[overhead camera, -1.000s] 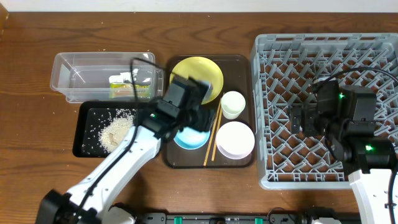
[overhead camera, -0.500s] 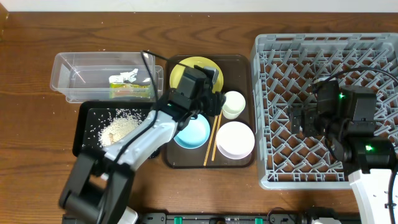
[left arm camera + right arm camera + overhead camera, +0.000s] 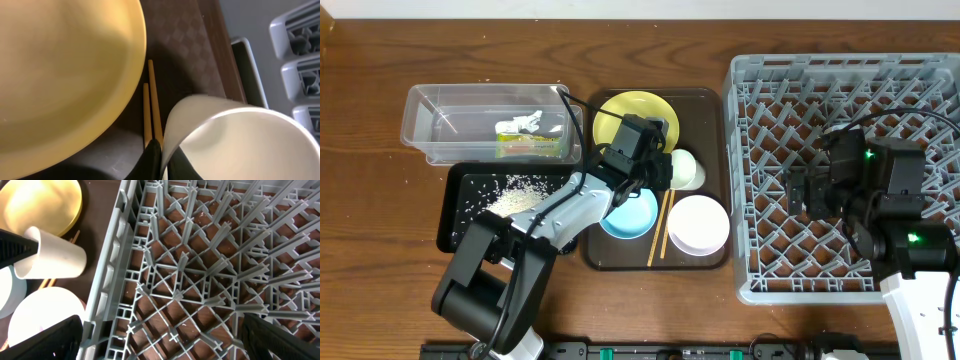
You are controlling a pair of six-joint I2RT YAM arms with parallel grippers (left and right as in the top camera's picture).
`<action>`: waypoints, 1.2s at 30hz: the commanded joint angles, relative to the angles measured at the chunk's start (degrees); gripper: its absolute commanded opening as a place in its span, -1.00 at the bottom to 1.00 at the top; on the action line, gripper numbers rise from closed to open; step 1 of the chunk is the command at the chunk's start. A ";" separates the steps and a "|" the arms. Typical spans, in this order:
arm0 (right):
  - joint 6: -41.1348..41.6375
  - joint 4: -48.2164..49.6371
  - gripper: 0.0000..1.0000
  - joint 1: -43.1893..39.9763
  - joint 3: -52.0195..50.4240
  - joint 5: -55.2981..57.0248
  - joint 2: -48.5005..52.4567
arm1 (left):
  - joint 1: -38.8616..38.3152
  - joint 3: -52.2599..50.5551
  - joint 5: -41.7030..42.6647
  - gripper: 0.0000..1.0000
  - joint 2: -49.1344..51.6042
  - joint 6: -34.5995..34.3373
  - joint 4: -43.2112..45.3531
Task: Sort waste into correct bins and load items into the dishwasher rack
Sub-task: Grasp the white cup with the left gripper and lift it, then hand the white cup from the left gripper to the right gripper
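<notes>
My left gripper (image 3: pixel 660 168) is shut on the rim of the small white cup (image 3: pixel 690 168), one finger inside and one outside the wall (image 3: pixel 162 160). The cup (image 3: pixel 240 140) is tilted toward the gripper (image 3: pixel 55 255). It sits between the yellow plate (image 3: pixel 638 118) and the white bowl (image 3: pixel 698 224). Two wooden chopsticks (image 3: pixel 660 225) lie beside the light blue bowl (image 3: pixel 630 212). My right gripper (image 3: pixel 800 190) hangs open over the grey dishwasher rack (image 3: pixel 840 80), holding nothing (image 3: pixel 165 340). The wrapper (image 3: pixel 530 148) and tissue (image 3: pixel 525 122) lie in the clear tub (image 3: pixel 450 115). Rice (image 3: pixel 515 195) lies in the black tray (image 3: pixel 455 225).
The dishes rest on a brown serving tray (image 3: pixel 710 100) between the bins and the rack. The rack's left wall (image 3: pixel 107 280) stands close to the cup and white bowl. Bare wooden table (image 3: pixel 380 200) lies to the left.
The left gripper swung right from over the blue bowl to the cup and shut on its rim. The cup has tilted toward it. The right arm is unmoved.
</notes>
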 commanded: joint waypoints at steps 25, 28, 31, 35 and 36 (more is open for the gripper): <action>-14.91 11.43 0.98 6.29 1.11 -53.16 14.05 | 17.20 0.66 65.96 -0.88 -7.19 -25.00 18.53; -14.86 15.98 0.98 7.61 1.11 -59.08 15.87 | 16.28 0.66 65.85 -0.88 -7.19 -25.03 18.53; -14.75 20.85 0.98 8.48 1.11 -62.01 16.17 | 15.61 0.66 65.94 -0.88 -7.19 -25.86 18.53; -10.19 27.96 0.98 9.29 1.11 -61.94 16.15 | 14.38 0.66 65.92 -0.88 -7.19 -27.52 18.56; -9.49 29.03 0.98 9.33 1.11 -61.96 16.15 | 14.08 0.66 65.94 -0.88 -7.19 -27.61 18.56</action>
